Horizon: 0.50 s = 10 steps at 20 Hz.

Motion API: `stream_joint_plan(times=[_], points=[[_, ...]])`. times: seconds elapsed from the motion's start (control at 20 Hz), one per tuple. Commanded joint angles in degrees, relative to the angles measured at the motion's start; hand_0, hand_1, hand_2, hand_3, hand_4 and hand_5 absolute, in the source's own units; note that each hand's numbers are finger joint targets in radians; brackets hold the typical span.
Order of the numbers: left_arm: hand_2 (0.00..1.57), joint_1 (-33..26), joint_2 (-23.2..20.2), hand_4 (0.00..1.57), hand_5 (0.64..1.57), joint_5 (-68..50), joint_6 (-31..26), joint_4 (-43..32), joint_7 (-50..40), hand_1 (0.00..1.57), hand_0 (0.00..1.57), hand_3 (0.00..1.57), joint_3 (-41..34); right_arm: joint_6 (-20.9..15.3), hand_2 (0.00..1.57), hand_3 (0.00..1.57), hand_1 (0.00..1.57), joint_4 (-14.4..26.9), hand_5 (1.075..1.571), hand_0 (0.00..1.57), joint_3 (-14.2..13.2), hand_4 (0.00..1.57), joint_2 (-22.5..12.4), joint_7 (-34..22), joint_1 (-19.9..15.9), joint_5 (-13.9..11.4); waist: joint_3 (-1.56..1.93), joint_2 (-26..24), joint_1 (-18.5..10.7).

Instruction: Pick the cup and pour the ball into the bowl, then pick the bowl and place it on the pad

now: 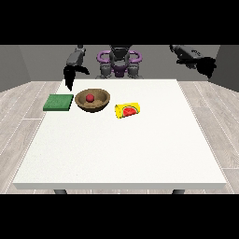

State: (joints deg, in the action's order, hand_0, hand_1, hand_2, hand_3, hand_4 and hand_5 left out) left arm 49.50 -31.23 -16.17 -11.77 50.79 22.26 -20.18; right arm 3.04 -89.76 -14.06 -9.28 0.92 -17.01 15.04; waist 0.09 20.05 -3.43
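Now the red ball (89,97) sits in the bowl (93,106), the cup (128,110) toppled beside; hand states unclear.

robot hand at the view's left (70,77) hangs down; robot hand at the view's right (205,64) is raised

I saw a white table (121,149) on dark legs (59,191). Around the table lay pale wood-plank floor (18,116), and behind it stood plain grey walls (37,58), evenly lit.

torso (118,63): grey, purple rings | arms: grey | hands: black
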Motion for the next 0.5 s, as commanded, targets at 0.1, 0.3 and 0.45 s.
stream_joint_plan(times=[0.1,0.3,0.45], points=[[0.00,4.74,-7.30,0.00,1.527,0.02,-1.20,1.84,-6.17,0.00,0.00,0.00,-0.50,2.78,0.00,0.00,0.00,13.66,1.571,0.00,-1.27,0.36,1.16,9.43,-2.40,-0.04,-0.01,2.18,0.27],[0.00,6.16,-8.46,0.00,1.543,-2.08,-1.96,4.41,-11.39,0.00,0.00,0.00,-0.72,6.93,0.00,0.00,0.00,24.30,1.571,0.00,-4.03,0.30,-1.28,14.41,-3.65,1.18,0.01,0.31,0.11],[0.00,7.33,-10.24,0.00,1.545,-2.53,-1.98,4.82,-12.07,0.00,0.00,0.00,-1.53,6.97,0.00,0.00,0.00,28.90,1.570,0.00,-2.76,0.29,0.11,18.13,-4.75,-0.64,-0.01,1.27,0.07]])
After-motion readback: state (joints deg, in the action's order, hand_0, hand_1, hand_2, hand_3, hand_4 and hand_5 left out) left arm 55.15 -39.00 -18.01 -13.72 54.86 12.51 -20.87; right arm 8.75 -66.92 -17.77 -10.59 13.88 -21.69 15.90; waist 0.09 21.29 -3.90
